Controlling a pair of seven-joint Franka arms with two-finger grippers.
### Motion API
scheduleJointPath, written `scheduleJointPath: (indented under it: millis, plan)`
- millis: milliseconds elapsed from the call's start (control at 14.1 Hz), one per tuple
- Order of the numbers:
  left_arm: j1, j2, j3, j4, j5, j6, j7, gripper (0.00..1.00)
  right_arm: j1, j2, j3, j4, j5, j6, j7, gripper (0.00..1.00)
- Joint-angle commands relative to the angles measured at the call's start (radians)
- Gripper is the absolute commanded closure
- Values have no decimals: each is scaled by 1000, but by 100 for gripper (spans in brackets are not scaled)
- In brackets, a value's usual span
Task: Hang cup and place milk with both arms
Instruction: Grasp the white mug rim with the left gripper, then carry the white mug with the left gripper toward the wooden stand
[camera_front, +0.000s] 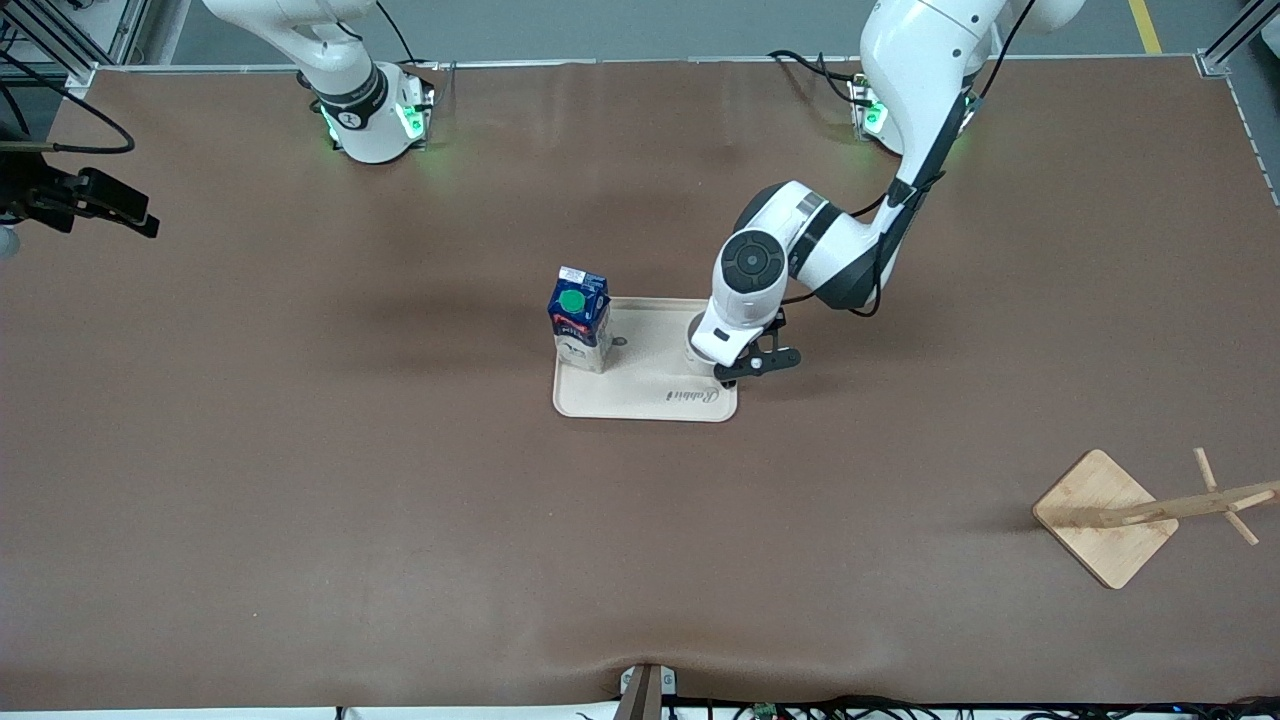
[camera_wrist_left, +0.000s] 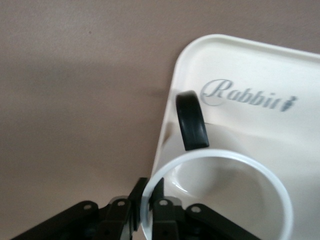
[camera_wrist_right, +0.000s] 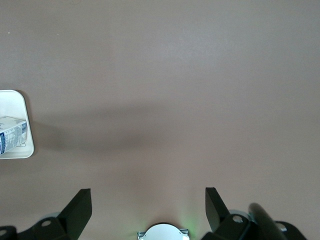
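Nearest the front camera you have the wooden cup rack (camera_front: 1150, 512), toward the left arm's end of the table and well apart from the cream tray (camera_front: 650, 385). On that tray, your left gripper (camera_wrist_left: 147, 205) pinches the white cup's (camera_wrist_left: 220, 195) rim, fingers nearly together, black handle (camera_wrist_left: 191, 120) free. The milk carton (camera_front: 580, 318) stands upright at the tray's other end. Your right gripper (camera_wrist_right: 148, 210) waits wide open, holding nothing, above bare table.

text: "Rabbit" | script lettering | on: cream tray (camera_wrist_left: 260, 65) | milk (camera_front: 580, 318) label: unreadable
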Motion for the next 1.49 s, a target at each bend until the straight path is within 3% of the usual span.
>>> scheduleJointPath:
  millis: [0,426,709,1064,1419]
  plan:
    - [-5,-3,4,26,-9,0,-4,100,-15,8,12,16,-13,-8,-15,0]
    - [22,-91,16,83,2,-20,32,100,-15,11,12,20,-13,-7,-15,0]
    - [145,-189,16,88,7,-40,182,100,-16,20,12,22,-13,-7,-13,0]
    - [306,-270,13,86,40,-91,222,100,-16,22,12,24,-13,-7,-13,0]
    - [550,-310,13,121,42,-129,595,100,-15,25,12,25,-13,-7,-15,0]
